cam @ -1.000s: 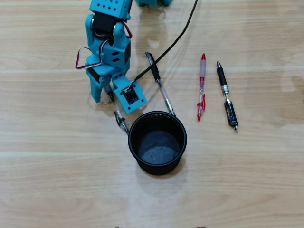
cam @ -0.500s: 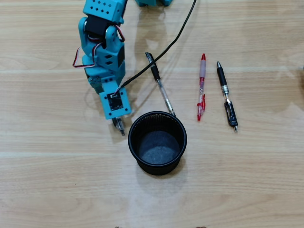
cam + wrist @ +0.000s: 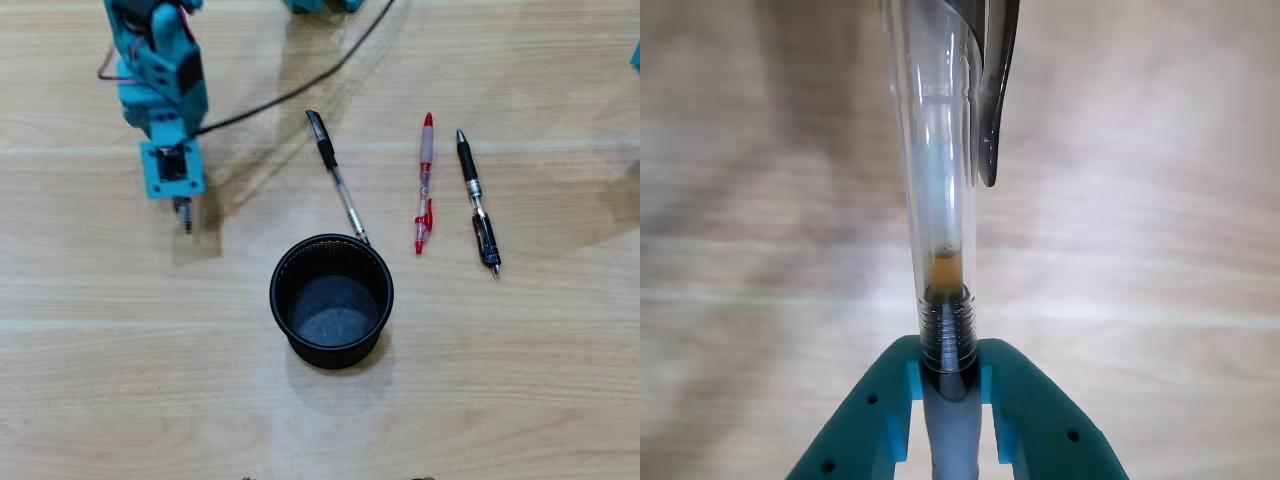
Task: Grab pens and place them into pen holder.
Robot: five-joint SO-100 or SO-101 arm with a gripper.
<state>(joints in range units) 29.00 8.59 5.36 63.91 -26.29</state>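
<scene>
1. Pens numbering four in all: three lying on the wooden surface (image 3: 520, 380) in the overhead view, one being carried by the arm.
2. Lying nearest the cup: one clear-barrelled pen (image 3: 336, 177) with a black sleeve, slanting, its lower tip reaching the rim of the holder.
3. Lying further right in the overhead view: one red pen (image 3: 425, 183), then one black pen (image 3: 478, 201), both roughly parallel, close together but apart, and both clear of the holder.
4. Being gripped in the wrist view: the fourth, a clear-barrelled pen (image 3: 942, 200) with a dark clip, pinched at its ribbed dark section and running away from the camera; in the overhead view only its tip showing below the arm.
5. Pen holder (image 3: 331, 300): one round black mesh cup, standing upright near the middle of the surface, holding no pens, only its grey bottom showing.
6. Hand (image 3: 948, 385): clenching on the clear pen, the two teal fingers (image 3: 876, 425) pressing it from either side.
7. Arm (image 3: 160, 80): one, teal, sitting at the upper left of the overhead view, pointing downward in that picture, well apart from the holder and to its upper left, with a black cable (image 3: 300, 85) trailing toward the top edge.
</scene>
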